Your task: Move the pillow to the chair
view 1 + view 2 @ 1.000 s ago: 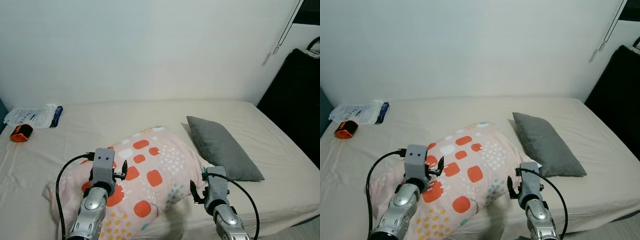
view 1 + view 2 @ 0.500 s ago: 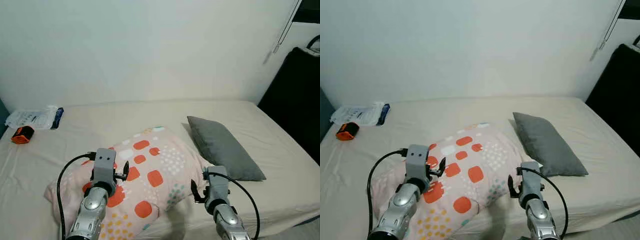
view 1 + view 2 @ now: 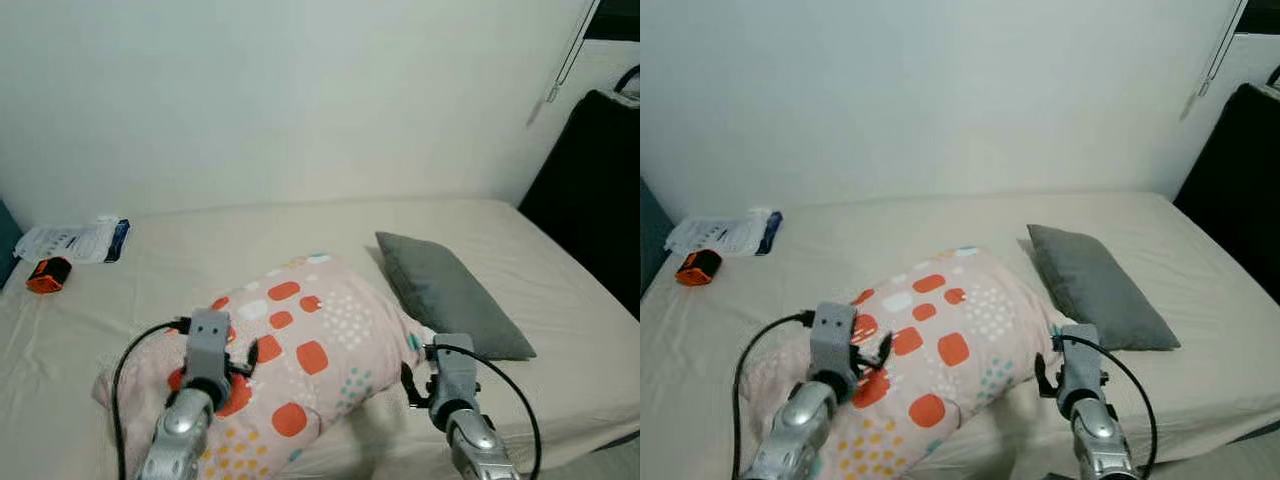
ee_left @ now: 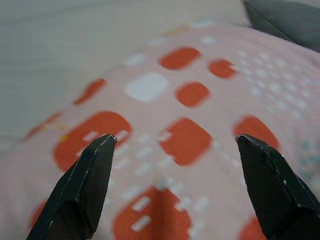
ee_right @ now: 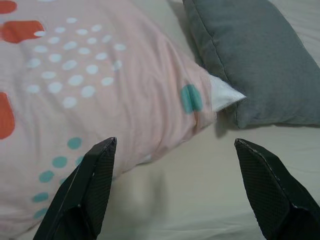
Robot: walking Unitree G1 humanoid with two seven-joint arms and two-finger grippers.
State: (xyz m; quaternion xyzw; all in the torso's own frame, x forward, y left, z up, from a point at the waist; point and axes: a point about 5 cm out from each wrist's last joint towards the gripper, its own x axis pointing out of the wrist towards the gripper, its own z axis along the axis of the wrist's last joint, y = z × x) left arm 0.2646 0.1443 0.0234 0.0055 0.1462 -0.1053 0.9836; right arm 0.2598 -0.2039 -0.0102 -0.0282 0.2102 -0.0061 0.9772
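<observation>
Left gripper (image 4: 175, 145): fingers spread wide, nothing between them. It hangs over the near-left part of the patterned pillow (image 3: 300, 350); the wrist view shows pink fabric with orange patches between the two black tips, contact not discernible.

Right gripper (image 5: 175, 145): fingers likewise spread wide, holding nothing. It sits just off the pillow's right edge, above bare sheet. Between its tips: the pillow's corner with a teal spot, a white inner corner poking out of the case, and the strip of sheet in front.

Both silver arms come up from the bottom of the head views, left arm (image 3: 190, 420) over the pillow's lower left, right arm (image 3: 465, 425) at its lower right. A black cable loops from each wrist.

Patterned pillow: lies on the bed (image 3: 300, 235), toward the near edge, plump, pink with orange, white and teal marks. Its right corner touches the grey pillow (image 3: 450, 295), which lies flat beside it on the robot's right.

Far left of the bed: a white packet (image 3: 75, 240) and, beside it, a small orange and black object (image 3: 48, 274), well apart from the pillows.

Plain pale wall (image 3: 300, 100) behind the bed. Dark furniture (image 3: 595, 190) stands at the right.
</observation>
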